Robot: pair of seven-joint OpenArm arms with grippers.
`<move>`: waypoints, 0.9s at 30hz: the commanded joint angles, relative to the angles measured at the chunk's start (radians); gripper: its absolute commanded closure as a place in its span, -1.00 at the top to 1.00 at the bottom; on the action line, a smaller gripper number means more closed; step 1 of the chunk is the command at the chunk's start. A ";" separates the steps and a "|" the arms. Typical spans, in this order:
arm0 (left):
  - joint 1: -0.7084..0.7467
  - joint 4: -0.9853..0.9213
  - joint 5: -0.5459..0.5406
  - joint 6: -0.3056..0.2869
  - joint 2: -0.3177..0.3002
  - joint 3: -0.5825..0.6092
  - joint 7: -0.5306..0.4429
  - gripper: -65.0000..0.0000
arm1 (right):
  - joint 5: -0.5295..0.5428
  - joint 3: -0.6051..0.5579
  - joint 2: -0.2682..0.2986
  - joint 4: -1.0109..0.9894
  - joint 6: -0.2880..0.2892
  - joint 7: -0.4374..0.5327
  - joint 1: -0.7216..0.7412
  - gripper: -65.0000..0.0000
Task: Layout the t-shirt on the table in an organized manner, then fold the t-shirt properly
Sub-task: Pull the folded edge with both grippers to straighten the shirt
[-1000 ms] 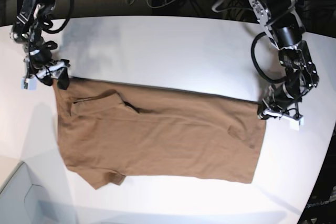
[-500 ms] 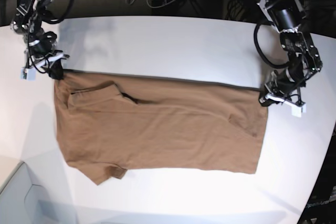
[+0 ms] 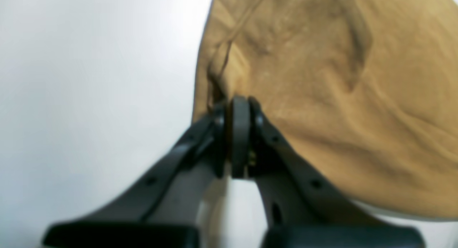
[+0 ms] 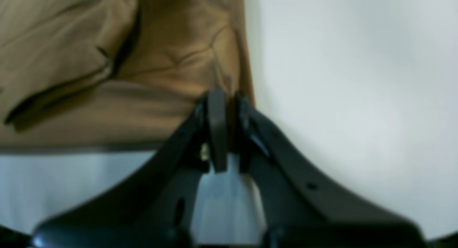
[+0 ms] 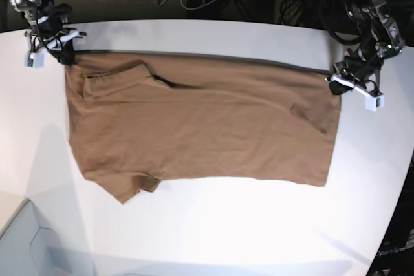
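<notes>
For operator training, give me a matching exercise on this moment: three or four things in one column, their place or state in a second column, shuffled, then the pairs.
Column 1:
1. left gripper
2. right gripper
3. t-shirt
4. table

Column 2:
A. white, bearing the garment
B. shut on the shirt's far corner at the base view's left
C. tan-brown, spread out between both arms
D. shut on the shirt's far corner at the base view's right

Pairs: 1-D, 2-B, 3-C, 4-A

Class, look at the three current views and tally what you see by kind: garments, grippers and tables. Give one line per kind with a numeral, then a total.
Garments: 1, the t-shirt
Grippers: 2, the left gripper and the right gripper, each shut on a shirt corner
Tables: 1, the table
Total: 4
</notes>
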 commanded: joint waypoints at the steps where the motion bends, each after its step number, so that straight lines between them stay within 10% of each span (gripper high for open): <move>1: 0.009 0.042 -0.008 0.001 -0.015 -0.003 -0.015 -1.00 | 0.014 0.012 0.006 0.041 0.002 0.027 -0.015 -1.00; 22: 0.161 0.149 -0.008 -0.001 -0.001 -0.080 -0.015 -0.99 | 0.009 0.014 -0.079 0.104 0.002 0.026 -0.128 -1.00; 27: 0.156 0.152 -0.008 -0.001 0.001 -0.077 -0.015 -0.98 | 0.009 0.017 -0.079 0.109 0.002 0.026 -0.128 -0.65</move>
